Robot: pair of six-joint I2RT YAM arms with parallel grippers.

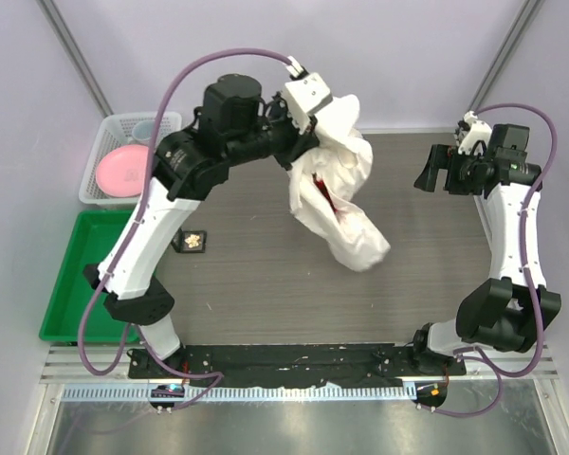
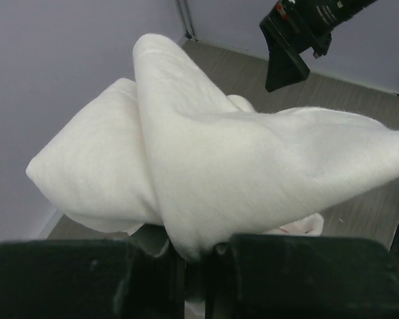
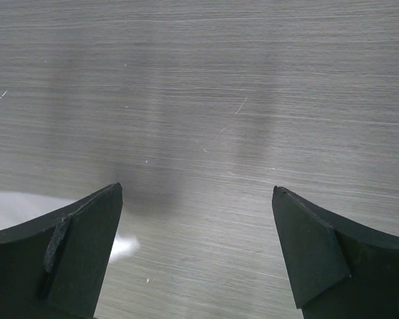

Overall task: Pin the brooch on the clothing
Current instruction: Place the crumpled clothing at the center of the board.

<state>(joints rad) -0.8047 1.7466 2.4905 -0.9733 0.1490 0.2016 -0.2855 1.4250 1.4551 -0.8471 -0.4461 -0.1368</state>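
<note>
The clothing is a white T-shirt, bunched up and hanging above the middle of the table, with a streak of red print showing in its folds. My left gripper is shut on its top edge; in the left wrist view the white cloth is pinched between the dark fingers. The brooch lies on a small dark card on the table, under the left arm. At the back right my right gripper stands open and empty, and its fingers frame bare tabletop.
A white basket holding a pink plate stands at the far left, with a green tray in front of it. Grey walls close in the table's back and sides.
</note>
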